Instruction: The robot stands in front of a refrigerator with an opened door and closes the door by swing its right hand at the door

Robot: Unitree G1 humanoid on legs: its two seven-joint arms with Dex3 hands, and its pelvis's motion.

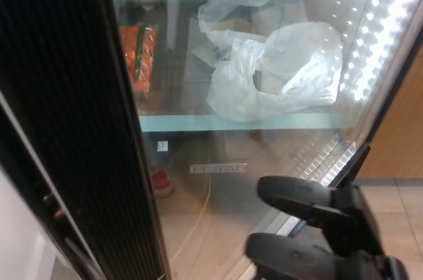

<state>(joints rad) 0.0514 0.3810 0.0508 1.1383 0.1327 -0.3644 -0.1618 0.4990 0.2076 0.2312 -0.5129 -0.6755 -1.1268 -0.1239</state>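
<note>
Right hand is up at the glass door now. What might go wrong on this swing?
1. The right hand meets the glass door near its lower edge; a hard swing may stress the pane.
2. Contact sits low on the door, so the push might glance off and leave the door ajar.
</note>
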